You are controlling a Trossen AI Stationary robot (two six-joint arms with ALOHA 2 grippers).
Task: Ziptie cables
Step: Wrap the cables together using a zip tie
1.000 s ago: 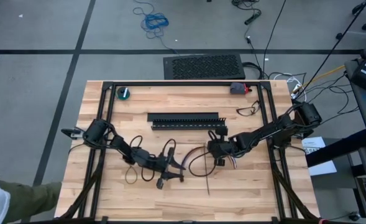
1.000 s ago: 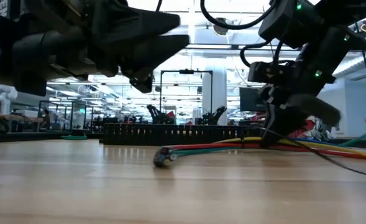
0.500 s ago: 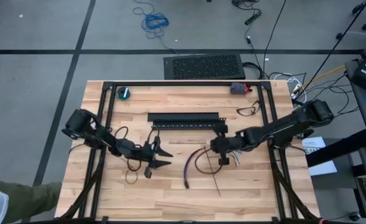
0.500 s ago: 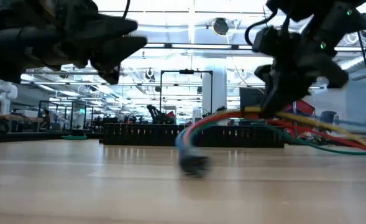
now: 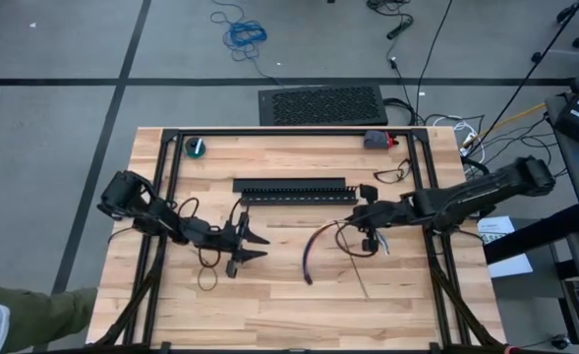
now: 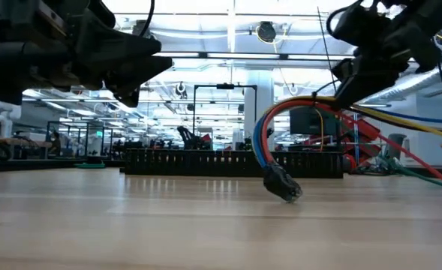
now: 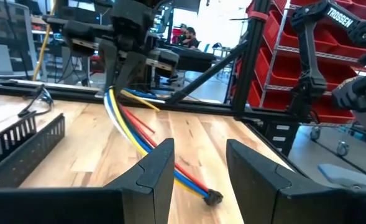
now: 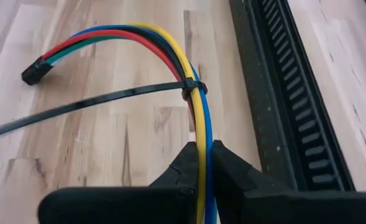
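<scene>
My right gripper [image 8: 201, 163] is clamped tight on the cables [image 8: 164, 46], with the yellow and blue wires running straight up between its fingers. It holds the bundle up off the desk [image 5: 279, 295] at that end; from there the wires arch over and droop so the black-capped tip [image 6: 282, 184] hangs just above the wood. A ziptie [image 8: 193, 88] is cinched round the bundle just past my fingers, and its long dark tail [image 8: 77, 107] trails off across the desk.

From above, that gripper [image 5: 370, 216] sits right of centre, just in front of the duct's right end, with the cables [image 5: 314, 251] curling toward the front edge.

My left gripper [image 5: 245, 239] hovers left of centre, part open and holding nothing, pointing at the cable tip from well apart. Its wrist view looks between the fingers [image 7: 155, 171] at the bundle [image 7: 139, 140] hanging from the other arm.

Further back, the duct [image 5: 294, 189] lies across the middle of the desk. A pair of glasses lies near the right rail, a small green roll [image 5: 197, 147] sits at the back left corner and a small grey-and-red thing [image 5: 376, 140] at the back right.
</scene>
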